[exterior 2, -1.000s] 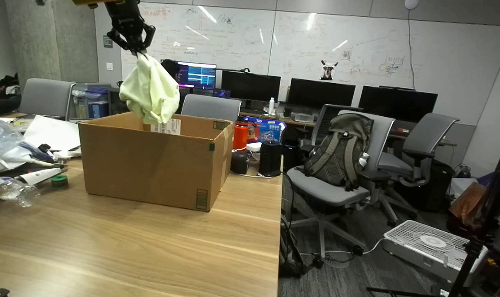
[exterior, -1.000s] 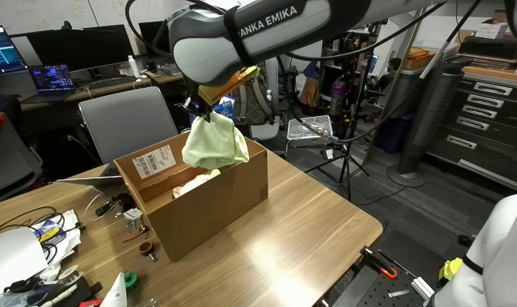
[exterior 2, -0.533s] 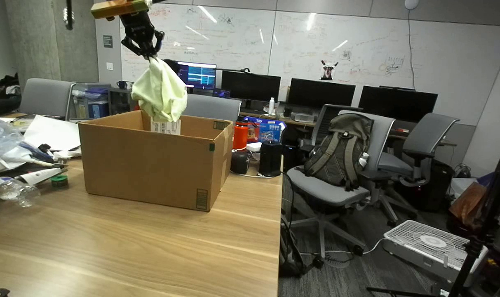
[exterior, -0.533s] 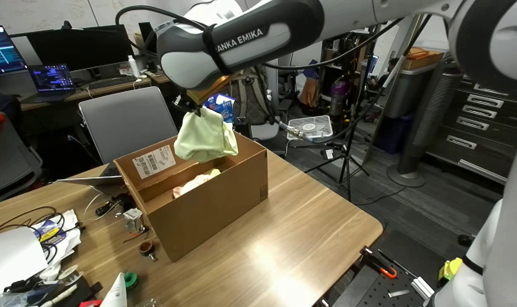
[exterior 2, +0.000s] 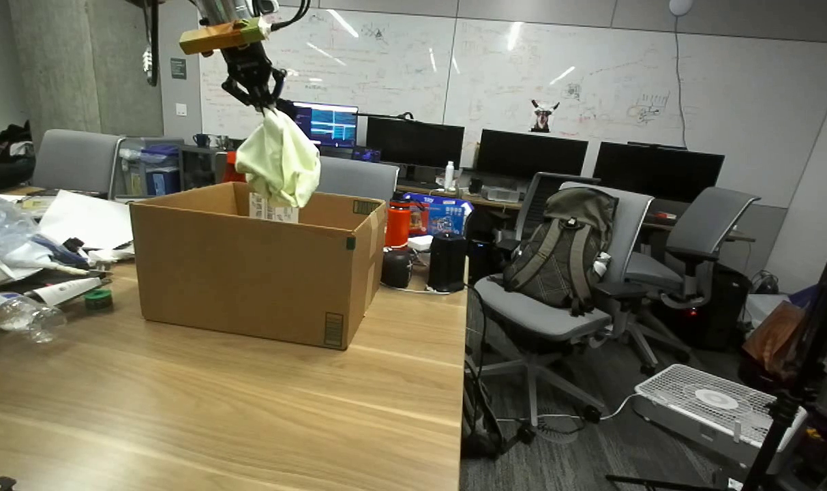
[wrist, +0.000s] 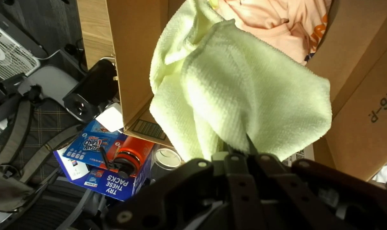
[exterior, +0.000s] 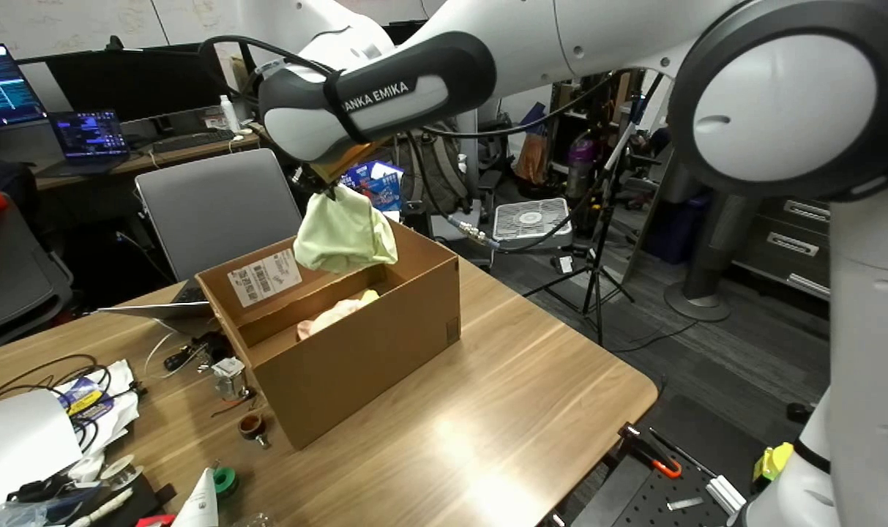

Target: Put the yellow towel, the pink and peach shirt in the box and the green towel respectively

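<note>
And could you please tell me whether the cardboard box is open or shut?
Open: the wrist view looks into the box onto the peach shirt.

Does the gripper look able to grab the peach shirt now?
Likely not: the gripper is shut on the green towel, which partly hides the shirt in the wrist view. The box is open on top, though.

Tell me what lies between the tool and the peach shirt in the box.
The light green towel, pinched in the tool, as the wrist view shows. In an exterior view, only the box shows between the towel's lower edge and the shirt.
</note>
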Motion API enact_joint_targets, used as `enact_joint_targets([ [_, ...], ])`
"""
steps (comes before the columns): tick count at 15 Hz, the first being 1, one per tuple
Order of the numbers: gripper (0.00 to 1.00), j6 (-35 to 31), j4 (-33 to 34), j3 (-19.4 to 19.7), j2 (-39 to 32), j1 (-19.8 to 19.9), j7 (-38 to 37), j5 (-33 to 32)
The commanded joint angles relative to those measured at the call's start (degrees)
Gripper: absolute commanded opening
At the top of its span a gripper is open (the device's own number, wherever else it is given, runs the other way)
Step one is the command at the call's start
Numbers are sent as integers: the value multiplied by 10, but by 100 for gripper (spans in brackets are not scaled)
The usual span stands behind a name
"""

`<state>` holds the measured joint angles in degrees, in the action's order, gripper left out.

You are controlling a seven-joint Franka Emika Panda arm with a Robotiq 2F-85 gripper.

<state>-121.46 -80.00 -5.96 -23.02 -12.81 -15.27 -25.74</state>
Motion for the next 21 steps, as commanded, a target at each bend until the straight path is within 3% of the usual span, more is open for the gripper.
enact_joint_targets([
  [1,29,18,72,19,-41,-12,24,9],
  [6,66,40,102,29,-58,-10,42,20],
  [10,97,95,91,27,-41,-8,72,31],
  [16,100,182,65,2,-1,1,108,83],
  [21,100,216,41,-10,30,4,113,114],
])
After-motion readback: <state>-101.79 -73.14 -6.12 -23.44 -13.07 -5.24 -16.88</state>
